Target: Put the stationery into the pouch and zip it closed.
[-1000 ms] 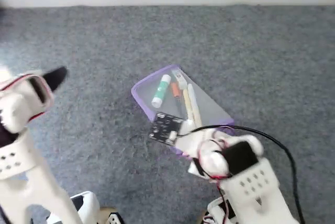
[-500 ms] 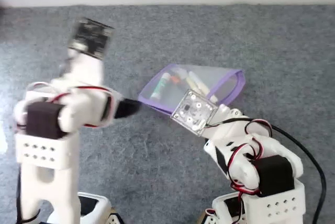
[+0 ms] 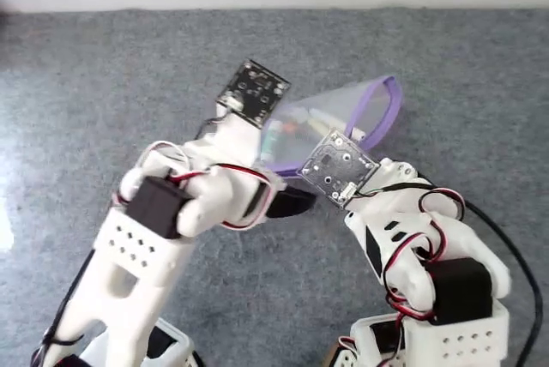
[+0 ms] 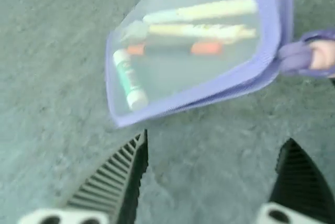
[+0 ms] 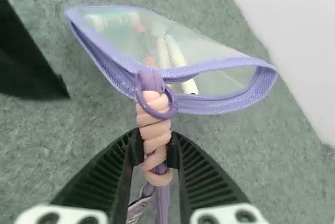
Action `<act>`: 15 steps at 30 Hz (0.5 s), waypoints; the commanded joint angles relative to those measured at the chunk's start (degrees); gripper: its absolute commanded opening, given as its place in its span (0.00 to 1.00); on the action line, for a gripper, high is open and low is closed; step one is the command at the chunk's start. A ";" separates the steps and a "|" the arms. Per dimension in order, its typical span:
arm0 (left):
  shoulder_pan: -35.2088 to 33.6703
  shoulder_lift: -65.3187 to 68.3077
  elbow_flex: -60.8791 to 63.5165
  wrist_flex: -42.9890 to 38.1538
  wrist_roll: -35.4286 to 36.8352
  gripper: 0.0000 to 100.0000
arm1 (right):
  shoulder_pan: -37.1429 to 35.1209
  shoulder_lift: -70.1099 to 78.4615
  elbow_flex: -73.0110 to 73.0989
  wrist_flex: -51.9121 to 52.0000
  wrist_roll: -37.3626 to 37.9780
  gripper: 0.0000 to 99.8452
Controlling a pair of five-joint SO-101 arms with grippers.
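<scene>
The right claw [image 5: 155, 140] is clamped together on a peach braided cord [image 5: 154, 111] tied to the pouch's purple zip pull [image 5: 149, 80]. The left claw [image 4: 215, 140] is spread wide apart and grips nothing. It hovers over the grey desk [image 3: 103, 75] just short of the pouch's long purple edge, without touching it.

In the high view, the grey, carpet-like desk covers nearly the whole picture, with a pale wall along the 12 o'clock edge. The white left arm [image 3: 171, 213] rises from the 7 o'clock corner and leans toward the centre. The white right arm [image 3: 420, 247] rises from 5 o'clock and points toward 11 o'clock. The two arms meet near the centre, close beside each other.

The pouch [image 3: 360, 114] is clear plastic with purple trim. It sits toward 2 o'clock from the centre, just beyond both wrists, and partly behind them. Whether its zip is fully closed cannot be told.

Inside the pouch lies the stationery, the pens roughly parallel. Two cream pens [image 4: 209, 20] lie side by side, next to an orange pen [image 4: 167, 49]. A glue stick [image 4: 128, 80], white with a green band, is at the end away from the zip pull.
</scene>
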 commanded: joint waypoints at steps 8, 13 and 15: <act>1.58 -1.23 13.76 -25.05 1.32 0.37 | 0.57 -1.63 -3.52 -1.36 0.44 0.01; 2.02 -1.14 15.96 -32.70 3.96 0.37 | 0.31 -1.63 -3.52 -1.27 0.53 0.01; 2.02 -1.05 17.45 -34.81 3.96 0.37 | 0.22 -1.63 -3.52 -1.27 0.53 0.01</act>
